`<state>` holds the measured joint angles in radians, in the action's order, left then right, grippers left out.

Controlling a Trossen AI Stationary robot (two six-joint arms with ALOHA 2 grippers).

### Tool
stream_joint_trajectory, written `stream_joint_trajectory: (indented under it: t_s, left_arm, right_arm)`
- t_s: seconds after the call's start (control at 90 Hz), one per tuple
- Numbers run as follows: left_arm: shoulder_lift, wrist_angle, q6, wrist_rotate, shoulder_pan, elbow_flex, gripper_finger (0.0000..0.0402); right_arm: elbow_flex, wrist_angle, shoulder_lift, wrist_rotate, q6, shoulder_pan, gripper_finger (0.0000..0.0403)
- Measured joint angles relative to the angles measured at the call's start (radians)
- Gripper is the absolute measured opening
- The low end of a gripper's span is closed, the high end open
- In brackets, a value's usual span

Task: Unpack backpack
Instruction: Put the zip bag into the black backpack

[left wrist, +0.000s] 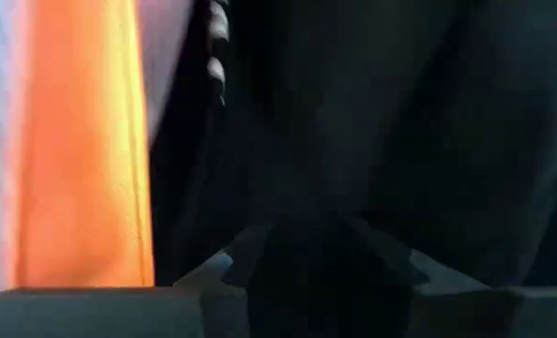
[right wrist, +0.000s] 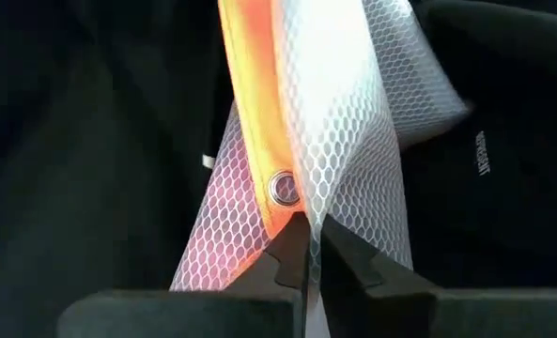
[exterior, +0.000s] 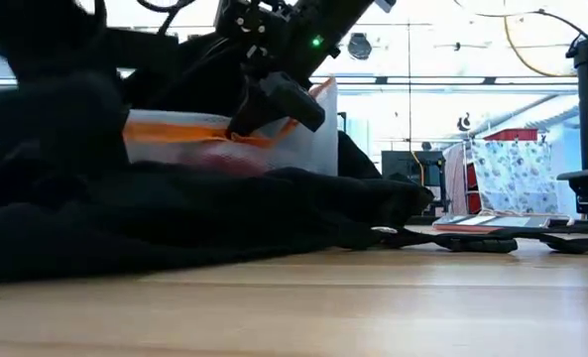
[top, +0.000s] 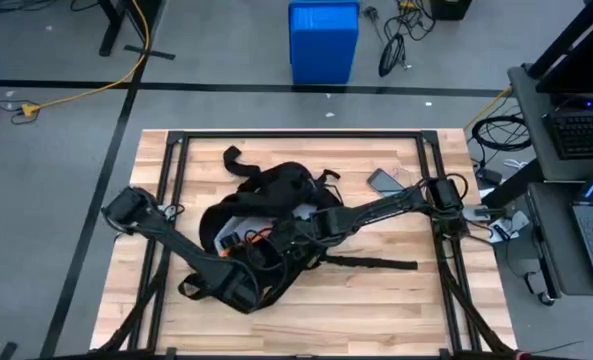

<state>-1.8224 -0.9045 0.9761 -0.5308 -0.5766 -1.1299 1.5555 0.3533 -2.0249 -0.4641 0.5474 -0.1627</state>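
Presently we are gripping the orange-trimmed mesh pouch point(right wrist: 334, 122) in the right gripper point(right wrist: 308, 246), fingers clamped on its edge, while the left gripper point(left wrist: 306, 258) is bearing on black fabric; we cannot tell its state. We are finding the backpack point(top: 276, 195) slumped mid-table point(top: 376, 310), pouch half out. We are judging unpacking barely begun, with bare wood lying toward the near edge.
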Motion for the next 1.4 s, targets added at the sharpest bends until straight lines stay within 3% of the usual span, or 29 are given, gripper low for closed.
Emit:
stream_joint_trajectory:
  t_s: [0.189,0.389,0.733,0.889,0.989,1.144,1.4]
  left_arm:
    - [-0.01,0.112,-0.044,0.005,0.002,0.053,0.01]
    - [-0.01,0.139,-0.115,0.011,-0.024,0.054,0.001]
    - [0.023,0.168,-0.222,0.008,-0.14,-0.041,0.0]
    - [0.024,0.066,-0.232,0.005,-0.227,-0.154,0.0]
    - [0.025,-0.103,-0.117,-0.063,-0.269,-0.21,0.0]
    - [0.026,-0.346,0.2,-0.159,-0.28,-0.237,0.0]
    - [0.026,-0.356,0.309,-0.179,-0.237,-0.171,0.0005]
  right_arm:
    - [0.0,0.035,0.007,0.0,-0.007,0.0,0.0]
    - [0.0,0.047,0.008,0.0,-0.012,-0.002,0.0]
    - [0.001,0.049,0.011,-0.002,-0.045,-0.007,0.0]
    - [0.001,0.07,0.017,-0.004,-0.121,-0.026,0.0]
    - [0.001,0.107,0.025,-0.004,-0.164,-0.051,0.0]
    - [0.001,0.148,0.044,-0.012,-0.199,-0.086,0.0]
    - [-0.001,0.17,0.156,-0.087,-0.213,-0.087,0.0]
